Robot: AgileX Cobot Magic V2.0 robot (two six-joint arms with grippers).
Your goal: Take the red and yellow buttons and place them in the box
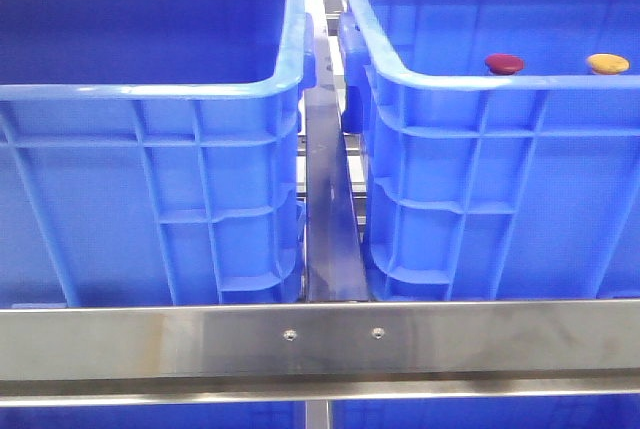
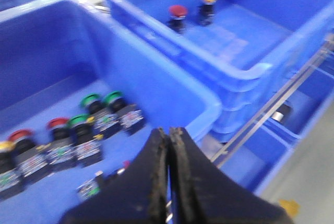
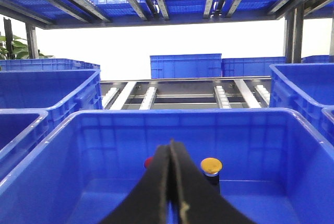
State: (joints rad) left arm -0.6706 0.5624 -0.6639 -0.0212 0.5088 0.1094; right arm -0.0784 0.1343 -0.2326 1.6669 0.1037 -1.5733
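i see the red button (image 3: 149,162) and yellow button (image 3: 211,166) standing upright in the right box (image 3: 271,140), straight ahead of my right gripper (image 3: 173,182), the nearer one; both it and the left gripper (image 2: 169,174) are closed, empty.

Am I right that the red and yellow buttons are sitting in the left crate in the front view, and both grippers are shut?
Not quite: the red button and yellow button sit in the right crate, as the front view shows. The left gripper and right gripper are indeed shut.
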